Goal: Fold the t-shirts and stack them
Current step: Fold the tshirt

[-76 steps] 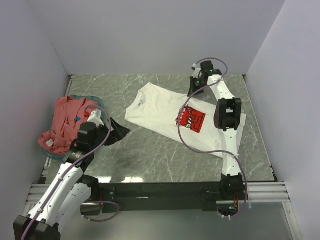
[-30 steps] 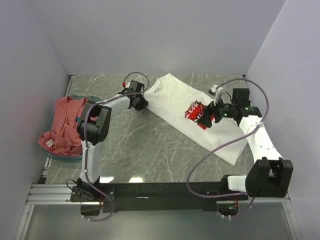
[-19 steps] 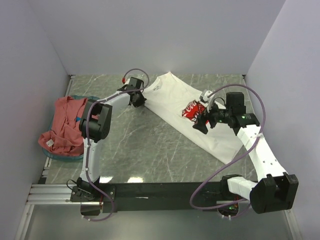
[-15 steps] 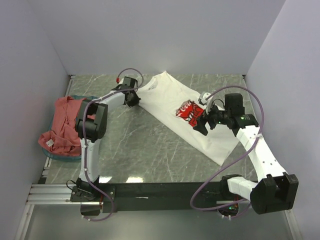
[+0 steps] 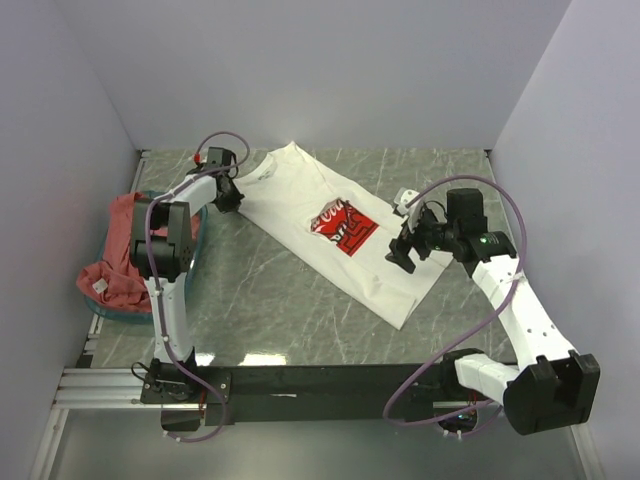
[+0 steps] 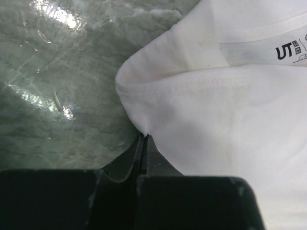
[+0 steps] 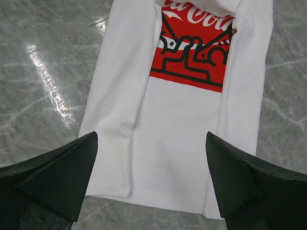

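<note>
White t-shirt (image 5: 340, 236) is pulled further toward upper left, pinched by the left hand (image 6: 144, 144); the right hand (image 5: 403, 252) is spread above it; straightening is judged underway.

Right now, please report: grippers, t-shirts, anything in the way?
Left gripper shut on white t-shirt's edge. Right gripper open above its hem. Red t-shirt in basket, nothing blocking.

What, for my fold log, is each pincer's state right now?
Left pincer: closed, pinching the edge of the white Coca-Cola t-shirt.
Right pincer: open, holding nothing, over that t-shirt.
</note>
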`<state>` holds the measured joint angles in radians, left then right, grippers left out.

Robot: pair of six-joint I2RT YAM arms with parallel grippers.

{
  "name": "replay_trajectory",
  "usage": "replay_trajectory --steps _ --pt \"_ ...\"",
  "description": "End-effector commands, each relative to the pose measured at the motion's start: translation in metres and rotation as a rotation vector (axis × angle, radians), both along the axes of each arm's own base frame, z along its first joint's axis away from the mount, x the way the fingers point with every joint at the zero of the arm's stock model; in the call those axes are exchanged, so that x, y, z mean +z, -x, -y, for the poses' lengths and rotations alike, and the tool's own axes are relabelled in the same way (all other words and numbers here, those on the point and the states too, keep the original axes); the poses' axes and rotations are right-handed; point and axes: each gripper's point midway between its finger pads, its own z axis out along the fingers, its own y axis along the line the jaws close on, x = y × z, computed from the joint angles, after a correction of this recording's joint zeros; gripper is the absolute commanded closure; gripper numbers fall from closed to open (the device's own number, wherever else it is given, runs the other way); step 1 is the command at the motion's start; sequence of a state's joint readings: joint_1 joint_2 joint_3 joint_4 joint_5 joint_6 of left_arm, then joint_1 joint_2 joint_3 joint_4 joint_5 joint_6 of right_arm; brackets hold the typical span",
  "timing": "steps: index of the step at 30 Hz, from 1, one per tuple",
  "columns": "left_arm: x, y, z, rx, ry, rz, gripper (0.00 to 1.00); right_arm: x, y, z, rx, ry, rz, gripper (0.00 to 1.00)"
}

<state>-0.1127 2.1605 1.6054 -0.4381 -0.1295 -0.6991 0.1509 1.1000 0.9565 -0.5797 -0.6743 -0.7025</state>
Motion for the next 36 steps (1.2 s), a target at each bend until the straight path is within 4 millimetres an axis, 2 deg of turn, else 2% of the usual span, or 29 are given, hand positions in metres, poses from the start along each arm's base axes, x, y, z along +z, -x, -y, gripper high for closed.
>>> replay_trajectory --steps 1,4,5,6,7,8,9,10,11,13,14,15,16,17,18,19,20,21,22,23,24,26,27,29,30,32,33,36 --pt "0.015 0.007 -0.02 -0.009 -0.058 -0.03 1.0 -0.003 0.01 -0.014 0.122 0.024 0.04 0.01" --pt "0.033 0.003 -0.011 -0.076 -0.02 0.018 0.99 -0.044 0.035 -0.034 0.222 0.161 -0.009 0.01" --pt "0.054 0.002 -0.006 -0.103 0.0 0.065 0.96 -0.054 0.036 -0.043 0.234 0.201 0.004 0.01" --pt "0.07 -0.003 0.003 -0.151 0.029 0.126 0.89 -0.078 0.048 -0.046 0.211 0.292 -0.021 0.01" --pt "0.074 0.003 0.008 -0.18 0.052 0.143 0.8 -0.087 0.053 -0.05 0.207 0.326 -0.016 0.01" --pt "0.109 0.004 0.012 -0.206 0.063 0.233 0.6 -0.094 0.051 -0.056 0.189 0.345 0.007 0.02" --pt "0.129 0.003 0.017 -0.242 0.077 0.304 0.53 -0.108 0.057 -0.053 0.152 0.379 -0.018 0.02" --pt "0.135 0.01 0.018 -0.258 0.074 0.328 0.47 -0.113 0.062 -0.056 0.152 0.43 0.009 0.04" --pt "0.17 0.017 0.019 -0.276 0.07 0.409 0.4 -0.12 0.065 -0.056 0.141 0.455 0.0 0.05" --pt "0.192 0.028 0.016 -0.292 0.044 0.479 0.38 -0.132 0.077 -0.058 0.166 0.505 0.005 0.07" --pt "0.227 0.04 0.013 -0.292 0.031 0.566 0.36 -0.135 0.077 -0.057 0.161 0.529 0.021 0.08" --pt "0.229 0.048 0.008 -0.282 0.004 0.597 0.35 -0.14 0.079 -0.055 0.167 0.552 0.024 0.08" --pt "0.241 0.057 0.004 -0.271 -0.01 0.633 0.33 -0.141 0.078 -0.055 0.16 0.563 0.031 0.09" --pt "0.272 0.074 0.001 -0.263 -0.025 0.717 0.29 -0.143 0.076 -0.054 0.144 0.582 0.041 0.09" --pt "0.279 0.084 -0.003 -0.253 -0.04 0.743 0.25 -0.144 0.074 -0.053 0.135 0.593 0.047 0.1" --pt "0.272 0.095 -0.011 -0.223 -0.057 0.737 0.21 -0.145 0.072 -0.053 0.125 0.603 0.051 0.12" --pt "0.294 0.114 -0.013 -0.216 -0.056 0.801 0.14 -0.148 0.07 -0.052 0.12 0.614 0.048 0.13" --pt "0.294 0.124 -0.014 -0.21 -0.054 0.812 0.13 -0.149 0.069 -0.051 0.112 0.626 0.049 0.13" --pt "0.281 0.135 -0.016 -0.209 -0.052 0.794 0.11 -0.151 0.07 -0.05 0.117 0.632 0.046 0.15" --pt "0.291 0.151 -0.017 -0.206 -0.054 0.83 0.11 -0.154 0.071 -0.049 0.119 0.645 0.033 0.16" --pt "0.275 0.16 -0.018 -0.206 -0.052 0.803 0.11 -0.157 0.073 -0.047 0.126 0.657 0.024 0.19" --pt "0.275 0.181 -0.019 -0.204 -0.051 0.817 0.11 -0.161 0.076 -0.043 0.133 0.681 0.01 0.23" --pt "0.264 0.188 -0.02 -0.204 -0.049 0.799 0.11 -0.161 0.075 -0.041 0.128 0.693 0.012 0.24" --pt "0.264 0.203 -0.019 -0.207 -0.04 0.809 0.1 -0.162 0.077 -0.037 0.132 0.71 0.01 0.27" --pt "0.257 0.207 -0.018 -0.212 -0.035 0.799 0.1 -0.163 0.077 -0.036 0.13 0.717 0.008 0.29" --pt "0.259 0.216 -0.016 -0.215 -0.018 0.815 0.1 -0.169 0.082 -0.031 0.143 0.74 -0.017 0.36" --pt "0.255 0.219 -0.012 -0.232 0.0 0.808 0.1 -0.171 0.082 -0.03 0.145 0.75 -0.022 0.44" --pt "0.256 0.229 -0.003 -0.268 0.047 0.828 0.11 -0.178 0.083 -0.026 0.144 0.786 -0.049 0.48"
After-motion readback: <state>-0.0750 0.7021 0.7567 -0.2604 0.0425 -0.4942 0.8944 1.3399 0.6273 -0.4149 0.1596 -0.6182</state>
